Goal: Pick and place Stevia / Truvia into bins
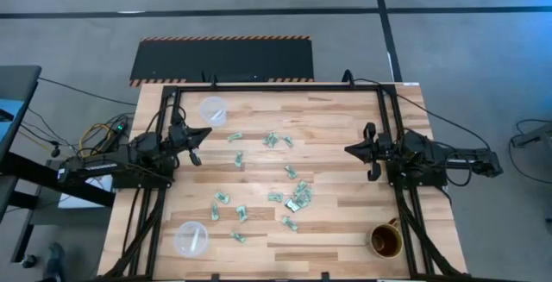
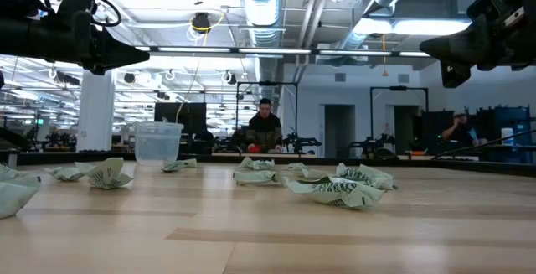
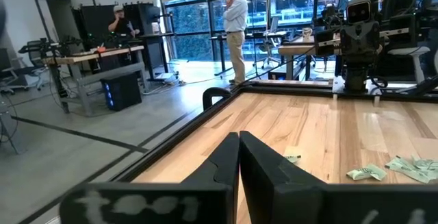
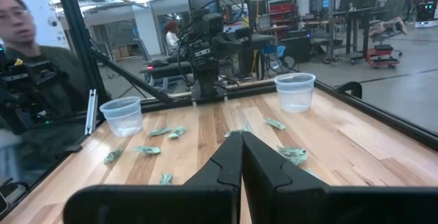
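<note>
Several pale green and white Stevia packets (image 1: 285, 187) lie flat and crumpled across the middle of the table; they also show in the low view (image 2: 335, 188) and the right wrist view (image 4: 291, 154). One clear cup (image 1: 213, 109) stands upright toward the far left, another cup (image 1: 191, 239) near the near-left corner. In the right wrist view both cups (image 4: 122, 114) (image 4: 295, 90) show. My left gripper (image 1: 205, 133) hovers shut above the table's left side, between the two cups. My right gripper (image 1: 349, 150) hovers shut on the right, facing it. Both are empty.
A brown mug (image 1: 385, 241) stands near the table's near-right corner. A black frame (image 1: 276, 86) runs along the table's far edge and sides. Bare wood lies between the packets and each gripper. People stand in the room beyond the table.
</note>
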